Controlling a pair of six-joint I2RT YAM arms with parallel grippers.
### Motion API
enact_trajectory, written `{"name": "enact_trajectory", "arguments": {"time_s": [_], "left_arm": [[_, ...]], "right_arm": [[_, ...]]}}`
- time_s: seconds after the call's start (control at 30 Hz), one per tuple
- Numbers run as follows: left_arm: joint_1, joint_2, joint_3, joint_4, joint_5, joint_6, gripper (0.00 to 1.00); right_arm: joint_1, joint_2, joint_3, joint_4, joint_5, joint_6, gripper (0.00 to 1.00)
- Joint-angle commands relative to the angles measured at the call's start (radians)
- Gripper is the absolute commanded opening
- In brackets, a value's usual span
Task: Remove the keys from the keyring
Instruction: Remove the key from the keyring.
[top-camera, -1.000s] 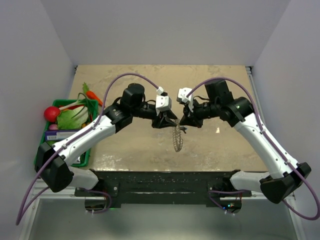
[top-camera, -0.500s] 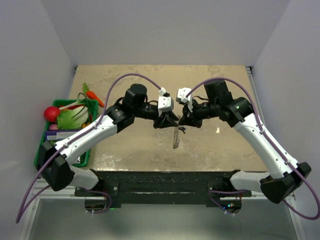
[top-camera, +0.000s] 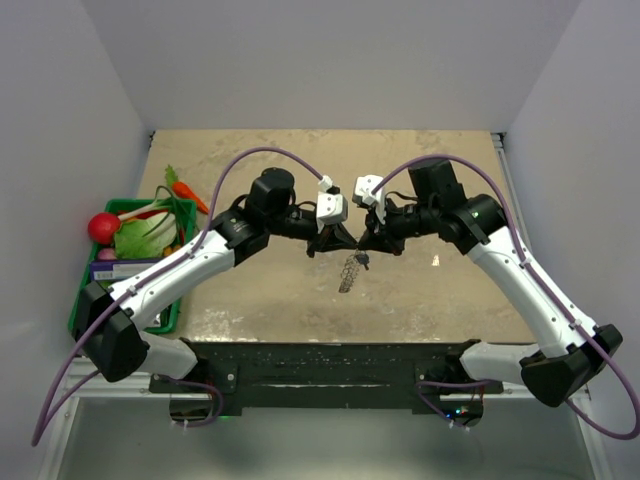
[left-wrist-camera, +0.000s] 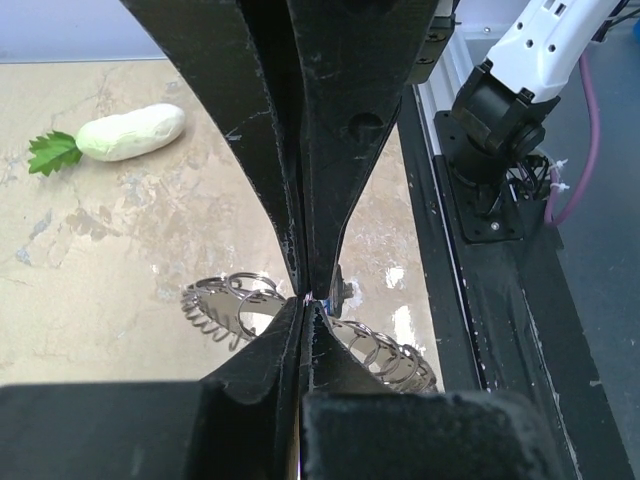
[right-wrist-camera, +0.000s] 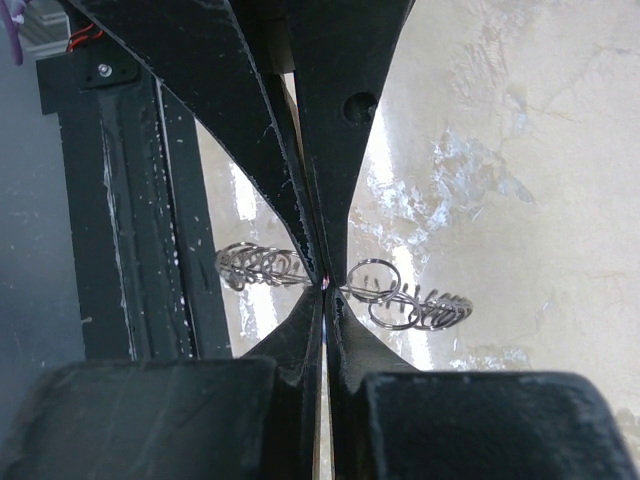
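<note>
Both grippers pinched shut on the hanging keyring, tip to tip.

The left gripper (left-wrist-camera: 305, 298) has its jaws pressed together on the keyring (left-wrist-camera: 225, 300), whose grey coils run out to either side of the pinch. The right gripper (right-wrist-camera: 325, 283) is closed the same way, with coils spreading left and right of its tips. From above the two sets of tips nearly meet, and the keyring droops just below and between them, off the table (top-camera: 450, 180). A small dark bit just under the right tips may be the key (top-camera: 362, 262), though it is too small to be sure. Well away from the left jaws lies a white radish (left-wrist-camera: 130, 132), and a green tray (top-camera: 128, 206) sits far off on the left.
</note>
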Motion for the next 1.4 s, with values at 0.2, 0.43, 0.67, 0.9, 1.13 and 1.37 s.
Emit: {"name": "enact_trajectory", "arguments": {"time_s": [0.2,0.43,0.67,0.9,1.13,1.37], "left_arm": [[0.004,-0.005,0.018,0.040,0.056,0.002,0.00],[0.044,-0.028,-0.002,0.109,0.162,-0.074,0.00],[0.063,-0.037,-0.011,0.170,0.211,-0.131,0.00],[0.078,-0.040,-0.014,0.192,0.222,-0.159,0.00],[0.081,-0.043,-0.023,0.210,0.225,-0.170,0.00],[0.084,-0.043,-0.025,0.227,0.234,-0.191,0.00]], "right_arm": [[0.007,-0.055,0.025,0.046,-0.061,-0.021,0.33],[-0.082,-0.129,0.003,0.063,-0.156,-0.042,0.41],[-0.161,-0.158,-0.092,0.143,-0.277,-0.026,0.38],[-0.161,-0.141,-0.172,0.197,-0.375,-0.007,0.38],[-0.160,-0.161,-0.199,0.246,-0.360,0.020,0.38],[-0.161,-0.154,-0.225,0.304,-0.341,0.066,0.34]]}}
